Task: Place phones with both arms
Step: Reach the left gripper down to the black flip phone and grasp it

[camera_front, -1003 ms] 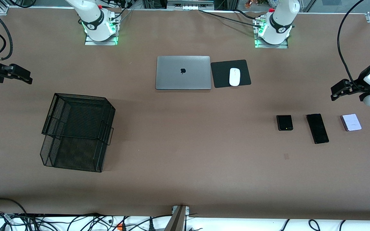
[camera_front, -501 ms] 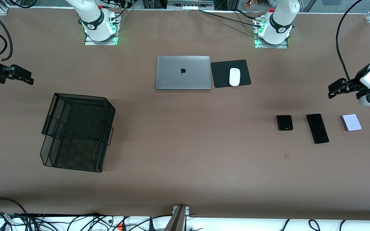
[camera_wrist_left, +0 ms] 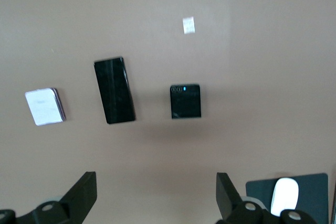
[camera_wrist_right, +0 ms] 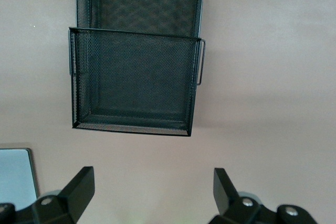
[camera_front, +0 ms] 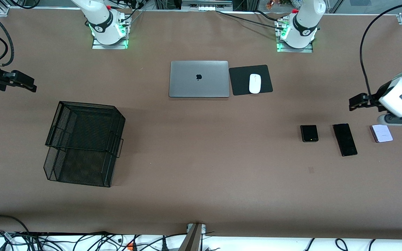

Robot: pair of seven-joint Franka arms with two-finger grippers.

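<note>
Three phones lie in a row toward the left arm's end of the table: a small square black flip phone (camera_front: 309,133), a long slim black slab phone (camera_front: 344,139) and a pale lilac-white flip phone (camera_front: 381,133). All three show in the left wrist view: the black flip phone (camera_wrist_left: 185,101), the slab phone (camera_wrist_left: 114,91) and the lilac phone (camera_wrist_left: 44,106). My left gripper (camera_front: 356,103) (camera_wrist_left: 156,192) is open and empty, up in the air over bare table beside the row. My right gripper (camera_front: 26,84) (camera_wrist_right: 154,190) is open and empty, and waits at the right arm's end.
A black two-tier wire mesh tray (camera_front: 87,104) (camera_wrist_right: 134,31) stands toward the right arm's end. A closed grey laptop (camera_front: 199,78) lies mid-table, with a white mouse (camera_front: 255,83) on a black pad (camera_front: 239,82) beside it. Cables run along the table's near edge.
My left arm has swung inward, and its gripper has moved toward the middle of the table, closer to the row of phones. The right arm has barely moved. The phones have not moved.
</note>
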